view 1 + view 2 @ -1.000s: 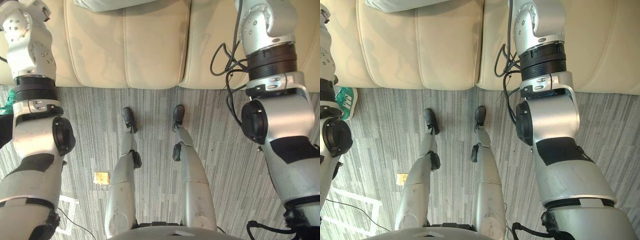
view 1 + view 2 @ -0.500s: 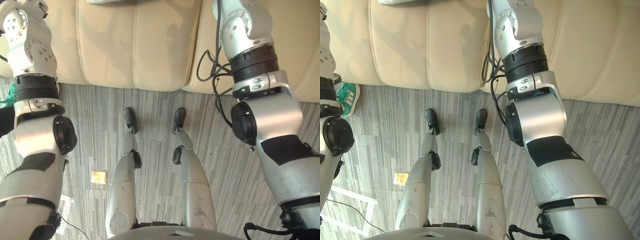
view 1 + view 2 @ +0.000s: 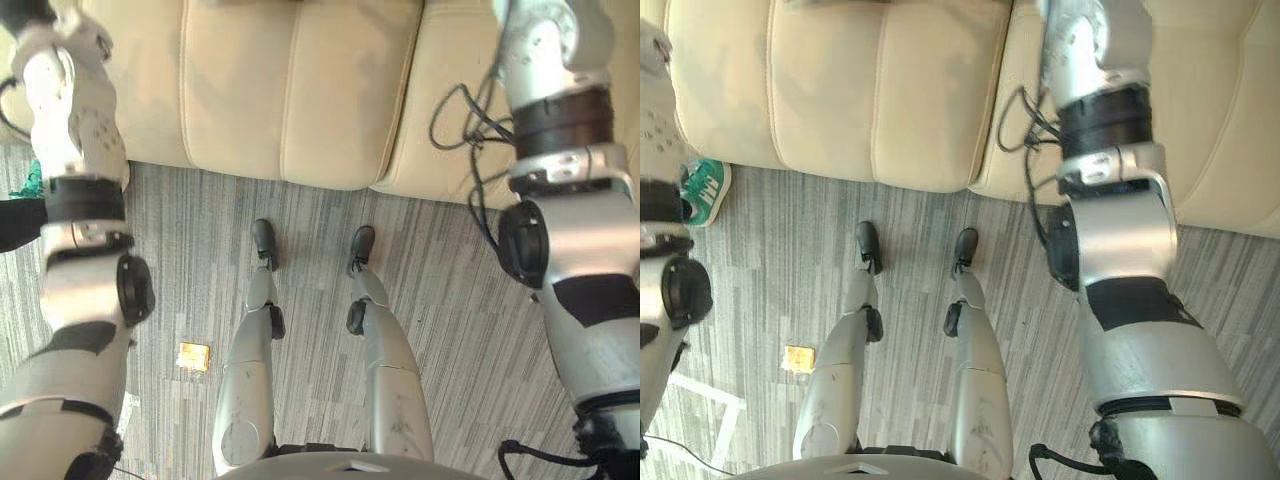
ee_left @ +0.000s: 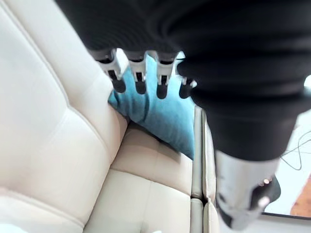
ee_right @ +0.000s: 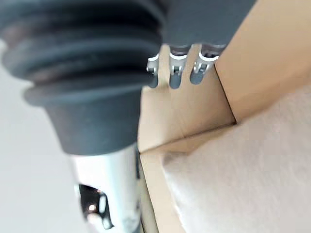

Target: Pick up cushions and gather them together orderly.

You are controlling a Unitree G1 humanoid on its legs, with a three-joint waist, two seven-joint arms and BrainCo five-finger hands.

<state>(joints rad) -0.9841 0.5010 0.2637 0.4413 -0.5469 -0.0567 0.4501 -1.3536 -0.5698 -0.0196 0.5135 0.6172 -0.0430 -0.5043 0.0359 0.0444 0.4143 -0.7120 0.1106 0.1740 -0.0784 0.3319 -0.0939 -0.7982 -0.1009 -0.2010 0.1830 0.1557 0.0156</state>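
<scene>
The left robot hand [image 4: 139, 77] is held above the sofa [image 4: 63, 145], fingers straight, nothing gripped. A blue cushion [image 4: 163, 116] is seen just past its fingertips, tucked against the sofa's back. The right robot hand [image 5: 175, 73] is held over the sofa too, fingers relaxed and empty.

The sofa [image 3: 300, 90] is showing plain cream, the carpet [image 3: 190, 230] is running in grey streaks, the cushion [image 4: 165, 121] is showing teal, and the nine-o'clock shoe [image 3: 705, 190] is showing green and white.

arms [image 3: 585, 230]: silver-grey shells, black ribbed bands | left hand [image 4: 218, 58]: dark ribbed cover | fingers [image 4: 139, 73]: silver (dark tips)
</scene>
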